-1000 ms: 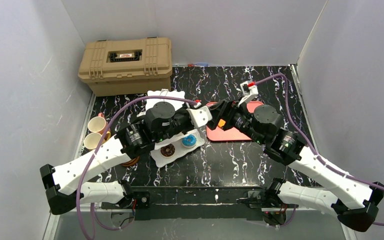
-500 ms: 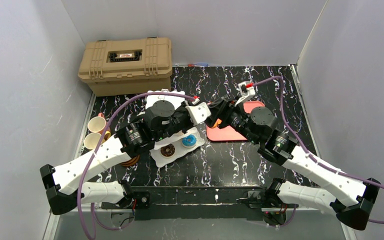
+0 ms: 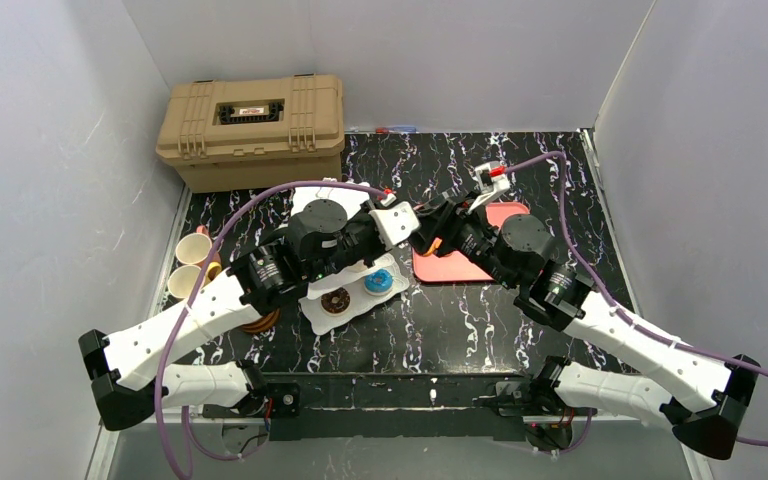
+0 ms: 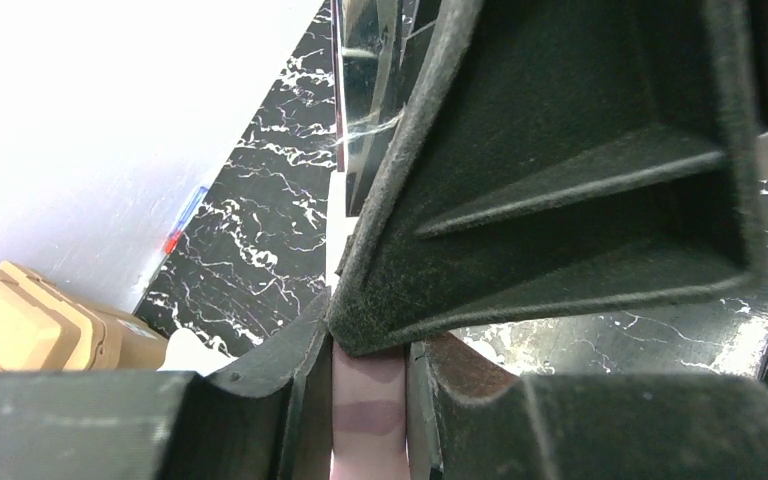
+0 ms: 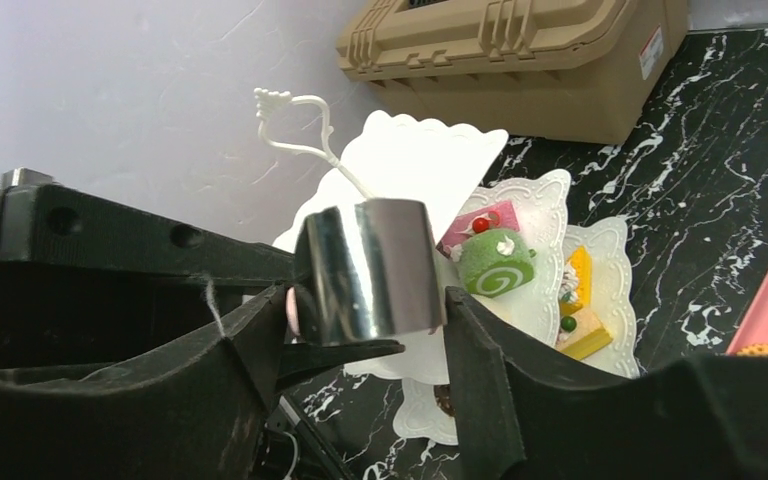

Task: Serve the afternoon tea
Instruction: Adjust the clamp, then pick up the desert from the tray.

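The white three-tier stand (image 3: pixel 345 300) is partly under my left arm; a doughnut (image 3: pixel 336 299) and a blue pastry (image 3: pixel 377 284) lie on its low plate. The right wrist view shows its wire loop (image 5: pixel 295 125) and a green roll (image 5: pixel 495 265). My left gripper (image 4: pixel 368 340) is shut on the pink handle (image 4: pixel 368 420) of a silver utensil (image 5: pixel 370 265). My right gripper (image 5: pixel 365 305) has a finger at each side of that utensil. Both grippers meet above the table's middle (image 3: pixel 415 230). A pink cup (image 3: pixel 196 247) and a yellow cup (image 3: pixel 182 282) lie at the left.
A large tan hard case (image 3: pixel 253 128) stands at the back left. A flat pink-red tray (image 3: pixel 460 262) lies under my right wrist. A brown saucer (image 3: pixel 260 322) shows beneath my left forearm. Grey walls close in on three sides.
My right arm has moved left to the left gripper, and its jaws have narrowed round the silver utensil. The left gripper has kept its hold and place.
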